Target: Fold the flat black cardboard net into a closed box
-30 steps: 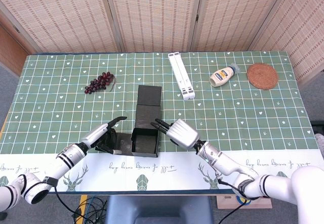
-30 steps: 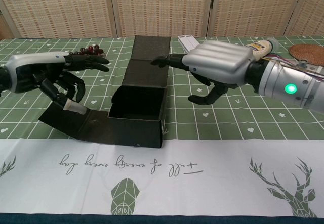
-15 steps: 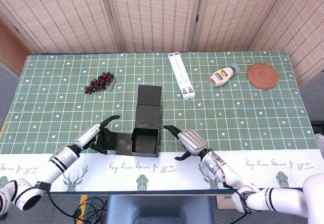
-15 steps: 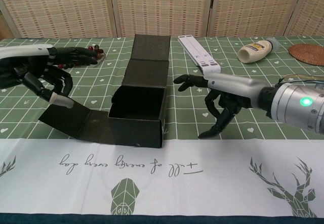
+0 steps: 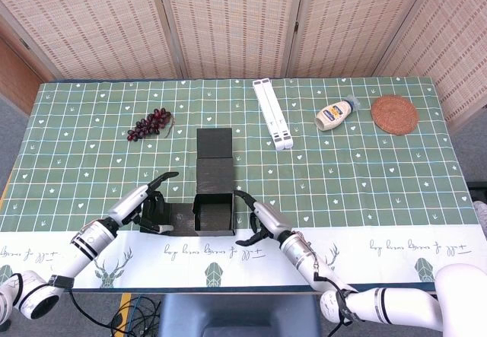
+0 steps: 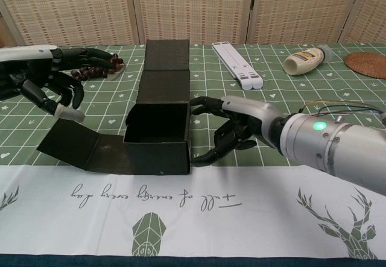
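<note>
The black cardboard net point(image 5: 213, 212) point(image 6: 158, 131) stands partly folded near the table's front edge, an open-topped box with upright walls. Its long lid panel point(image 5: 214, 154) point(image 6: 166, 68) stands up behind it, and a side flap point(image 5: 169, 220) point(image 6: 75, 148) slopes out to the left. My left hand point(image 5: 149, 204) point(image 6: 51, 85) hovers over that flap with fingers partly curled, holding nothing. My right hand point(image 5: 262, 220) point(image 6: 234, 128) sits at the box's right wall, fingers spread and fingertips against the wall's upper and lower edges.
A grape bunch point(image 5: 150, 124) lies back left of the net. A white folded stand point(image 5: 272, 113), a mayonnaise bottle point(image 5: 335, 113) and a woven coaster point(image 5: 394, 114) lie at the back right. The white cloth strip along the table's front edge is just before the box.
My right hand swung down and left until it met the box's right wall. The whole net slid slightly left. My left hand lifted a little off the side flap.
</note>
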Robot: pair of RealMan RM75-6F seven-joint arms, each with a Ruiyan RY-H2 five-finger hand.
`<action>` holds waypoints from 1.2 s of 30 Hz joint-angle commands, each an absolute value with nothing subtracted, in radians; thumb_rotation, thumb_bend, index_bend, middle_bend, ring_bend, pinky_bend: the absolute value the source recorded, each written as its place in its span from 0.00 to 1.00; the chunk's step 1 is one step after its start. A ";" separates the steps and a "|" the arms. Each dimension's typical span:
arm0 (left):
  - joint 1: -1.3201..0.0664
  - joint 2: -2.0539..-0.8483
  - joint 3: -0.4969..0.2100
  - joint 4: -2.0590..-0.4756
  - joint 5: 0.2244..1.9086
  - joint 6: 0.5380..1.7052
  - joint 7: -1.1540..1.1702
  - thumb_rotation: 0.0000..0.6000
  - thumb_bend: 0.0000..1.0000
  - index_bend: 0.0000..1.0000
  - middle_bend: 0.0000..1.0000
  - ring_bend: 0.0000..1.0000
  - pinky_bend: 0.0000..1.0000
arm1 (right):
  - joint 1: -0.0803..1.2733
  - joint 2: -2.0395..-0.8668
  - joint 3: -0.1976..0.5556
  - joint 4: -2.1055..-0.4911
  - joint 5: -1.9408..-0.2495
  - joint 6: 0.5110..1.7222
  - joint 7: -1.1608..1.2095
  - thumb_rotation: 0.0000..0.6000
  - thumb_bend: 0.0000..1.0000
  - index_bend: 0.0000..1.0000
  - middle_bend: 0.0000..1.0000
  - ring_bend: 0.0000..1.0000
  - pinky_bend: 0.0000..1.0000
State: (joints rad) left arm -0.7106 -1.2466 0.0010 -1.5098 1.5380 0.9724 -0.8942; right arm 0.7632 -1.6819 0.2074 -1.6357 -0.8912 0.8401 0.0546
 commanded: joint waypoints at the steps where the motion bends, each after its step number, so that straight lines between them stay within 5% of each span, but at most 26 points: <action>1: -0.708 -1.246 0.001 -1.507 1.542 0.974 -0.900 1.00 0.09 0.06 0.07 0.56 0.69 | 0.779 -1.729 0.226 -1.600 -0.860 0.849 0.034 1.00 0.00 0.00 0.03 0.70 1.00; 22: -0.694 -1.248 -0.001 -1.477 1.560 0.990 -0.945 1.00 0.09 0.06 0.07 0.56 0.69 | 0.803 -1.876 0.261 -1.431 -0.883 0.858 -0.002 1.00 0.00 0.00 0.04 0.69 1.00; 27: -0.684 -1.241 -0.007 -1.481 1.558 1.008 -0.948 1.00 0.09 0.06 0.07 0.56 0.69 | 0.814 -1.910 0.279 -1.378 -0.890 0.850 0.001 1.00 0.01 0.00 0.12 0.69 1.00; 30: -0.673 -1.238 -0.015 -1.488 1.547 1.026 -0.949 1.00 0.09 0.06 0.07 0.56 0.69 | 0.824 -1.933 0.294 -1.341 -0.891 0.848 -0.001 1.00 0.14 0.01 0.21 0.70 1.00; 32: -0.663 -1.239 -0.020 -1.494 1.538 1.038 -0.948 1.00 0.09 0.07 0.07 0.56 0.69 | 0.832 -1.948 0.307 -1.312 -0.886 0.846 -0.003 1.00 0.28 0.08 0.27 0.70 1.00; 36: -0.645 -1.236 -0.028 -1.501 1.526 1.062 -0.936 1.00 0.09 0.07 0.07 0.56 0.70 | 0.838 -1.965 0.339 -1.277 -0.886 0.851 0.012 1.00 0.40 0.20 0.34 0.73 1.00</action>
State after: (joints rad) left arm -0.6493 -1.2372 -0.0247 -1.4984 1.5301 1.0568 -0.9398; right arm 0.8345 -1.9587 0.3290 -1.2845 -0.8866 0.8496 0.0050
